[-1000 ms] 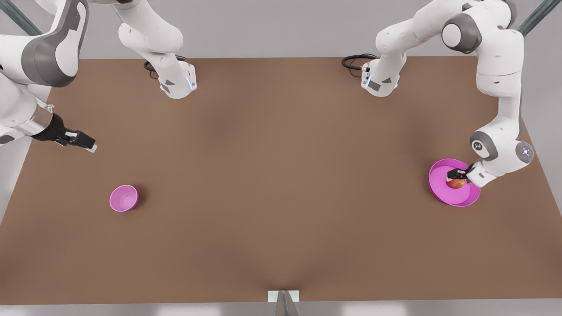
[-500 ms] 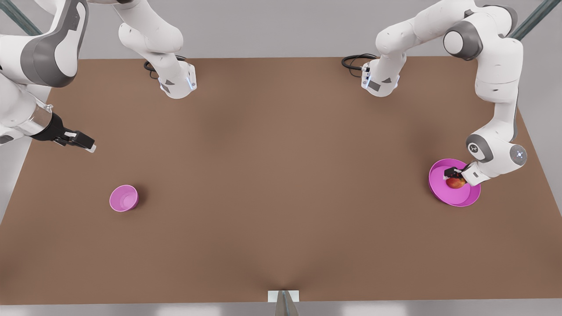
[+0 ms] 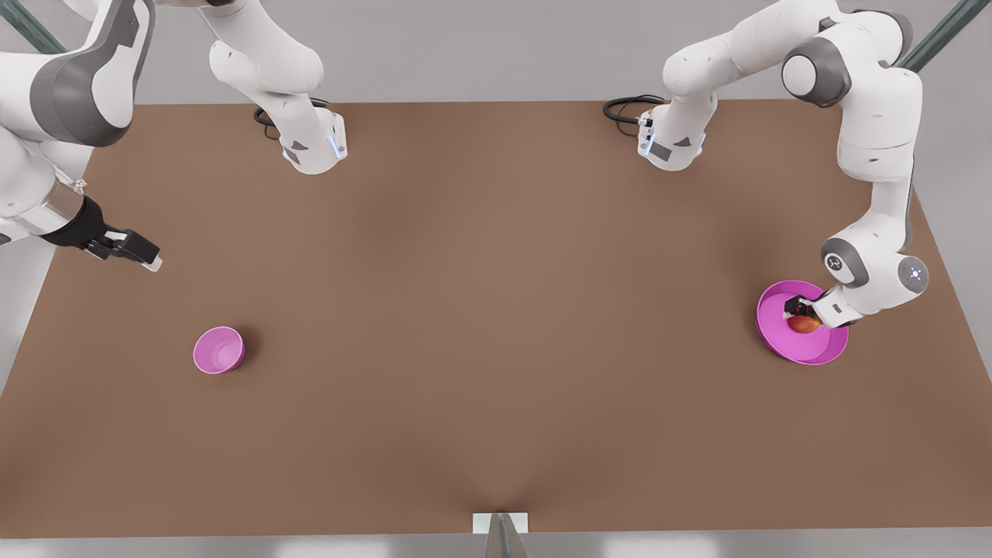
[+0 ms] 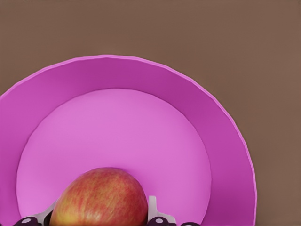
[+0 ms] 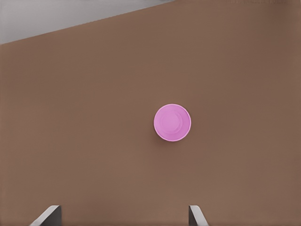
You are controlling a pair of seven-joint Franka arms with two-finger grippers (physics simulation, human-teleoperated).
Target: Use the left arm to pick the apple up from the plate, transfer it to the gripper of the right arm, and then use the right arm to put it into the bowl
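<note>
Apple (image 4: 99,197) sat on the plate (image 4: 221,141), clasped by the left gripper (image 3: 800,310); the right gripper (image 3: 128,249) waited, fingers wide apart, above the table (image 3: 496,310) near the bowl (image 3: 218,350).

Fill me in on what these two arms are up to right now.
The left gripper is down over the plate at the front view's right, its fingers on either side of the apple, which sits on the plate. Whether the grip is closed yet cannot be told. The right gripper waits open above the table at the front view's left, with the bowl standing empty nearby. No handover has happened yet.
</note>
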